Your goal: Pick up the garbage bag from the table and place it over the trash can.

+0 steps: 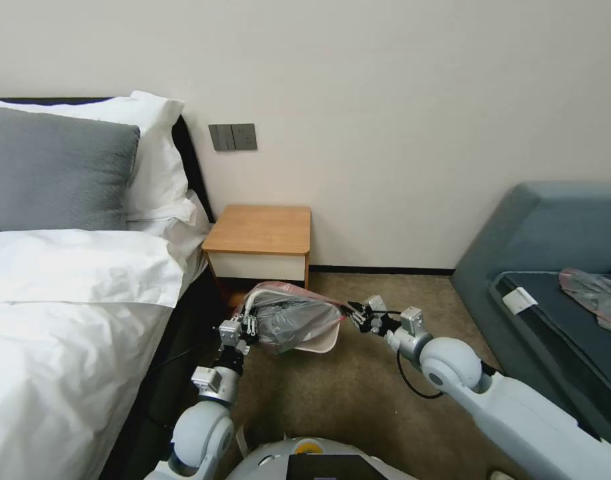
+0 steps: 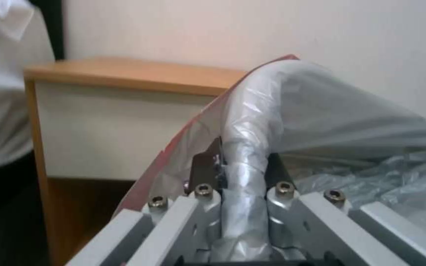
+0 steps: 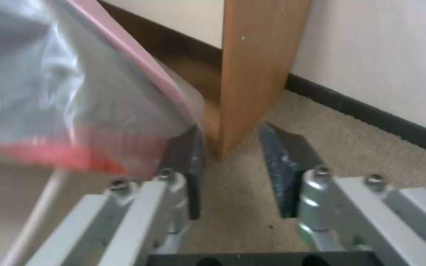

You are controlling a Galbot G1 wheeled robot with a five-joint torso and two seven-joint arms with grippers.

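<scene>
Garbage bag [image 1: 297, 319], grey w/ pink rim, is stretched over the trash can [image 1: 317, 342], which is held tilted in the air just in front of the table [image 1: 260, 230]. Left gripper [image 1: 250, 327] at the can's left rim, jaws closed tight on rim and bag film together. Right gripper [image 1: 356, 315] at the bag's right edge, jaws parted w/ a clear gap, nothing between them; bag edge touches one finger [image 3: 186, 159]. Bed [image 1: 65, 320] to the left.
</scene>
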